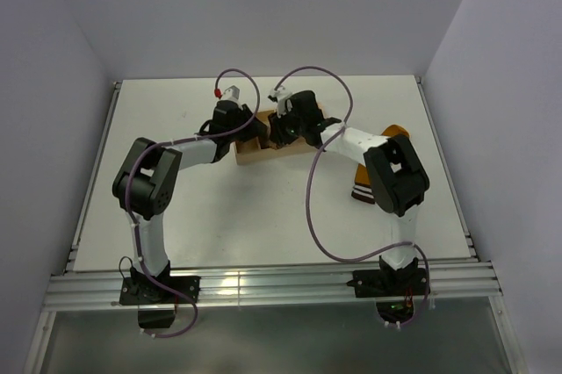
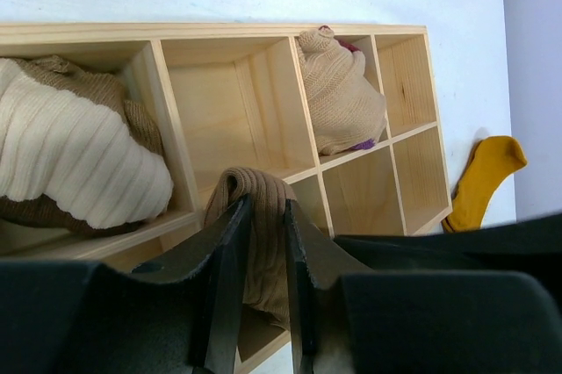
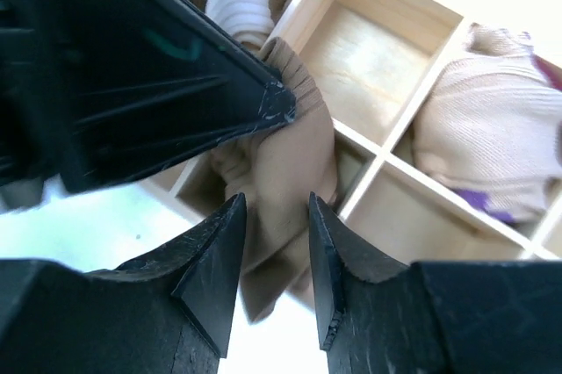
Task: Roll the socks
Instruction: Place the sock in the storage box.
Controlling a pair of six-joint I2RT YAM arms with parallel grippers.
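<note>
Tan-brown ribbed fabric sock (image 2: 255,183): hangs bunched at the near row of the pale wooden compartment box (image 2: 171,119). The box sits toward the far edge of the white table (image 1: 263,216), about midway along. Cannot tell whether the sock's lower end rests inside a compartment or only drapes over the front rim.

Left gripper (image 2: 263,207): jaws narrow, pinched on the sock's gathered upper part.

Right gripper (image 3: 275,207): jaws part-way apart, close against the same sock. The fabric beyond spreads wider than the gap, so nothing looks nipped there.

Mustard-orange fabric sock (image 2: 487,172): lies on the table off the box's right end, toward the right edge. Neither gripper is on it.

Other compartments hold a knitted pale beige bundle (image 2: 338,93) and a cream-and-brown ribbed bundle (image 2: 79,154).

Handling, my reading:
- The sock looks light, limp and stretchy, with nothing to break.
- The ribbed knit should bite well between the fingers and is unlikely to slip.
- It will sag and unroll from a single pinch.
- Best hold is likely across the full thickness of the bunch near its middle, not on a loose cuff edge.
- The other gripper could then steady the free end.
</note>
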